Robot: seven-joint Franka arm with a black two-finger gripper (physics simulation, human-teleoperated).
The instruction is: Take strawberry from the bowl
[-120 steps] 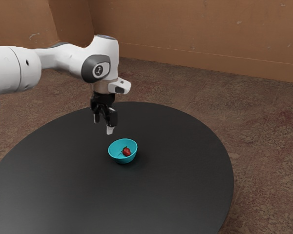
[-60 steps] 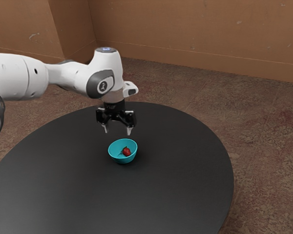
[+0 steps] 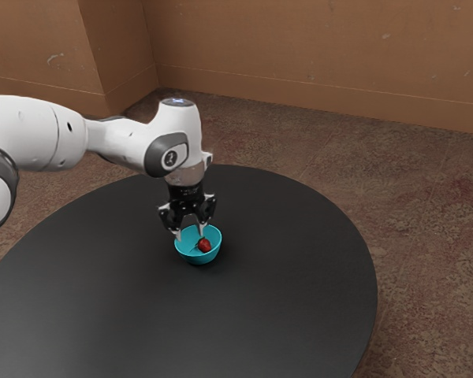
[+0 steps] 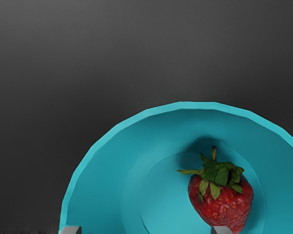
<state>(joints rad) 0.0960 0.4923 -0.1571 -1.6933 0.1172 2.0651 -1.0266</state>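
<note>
My gripper (image 3: 191,235) is low over the far part of the turquoise bowl (image 3: 198,257), open, its two tips apart and nothing held between them. Inside the bowl lies a red strawberry (image 3: 205,246), toward the exterior view's right of the tips. In the wrist view the gripper (image 4: 145,230) has one tip by the rim of the bowl (image 4: 102,139) and the other overlapping the edge of the strawberry (image 4: 222,202). The berry rests on the bowl's floor, green leaves showing. Whether that tip touches it, I cannot tell.
The round black table (image 3: 292,276) extends around the bowl on all sides. Beyond its edge are a brown floor (image 3: 426,228) and a tan wall (image 3: 315,47).
My hand has turned and come down from above the table to the bowl. Compared with half a second ago, the tips look closer together. Bowl and strawberry have stayed put.
</note>
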